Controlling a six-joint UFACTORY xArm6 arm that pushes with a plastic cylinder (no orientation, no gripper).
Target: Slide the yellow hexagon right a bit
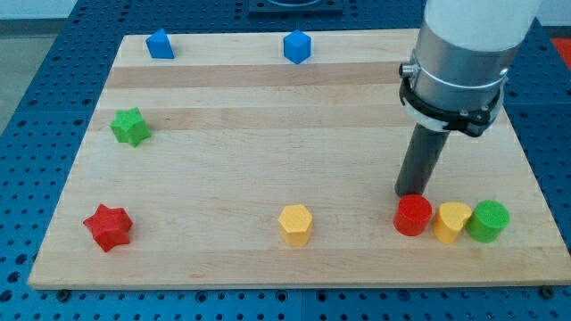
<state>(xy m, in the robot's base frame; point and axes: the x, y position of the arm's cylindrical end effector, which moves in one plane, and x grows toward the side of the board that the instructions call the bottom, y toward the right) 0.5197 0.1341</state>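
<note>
Rod's end, my tip, just beside one red cylinder; one yellow hexagon.

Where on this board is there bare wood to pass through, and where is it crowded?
Bare: the wide middle, bordered by green star, blue blocks and yellow hexagon. Crowded: the view's bottom right, where my tip meets red cylinder, beside yellow block and green cylinder.
</note>
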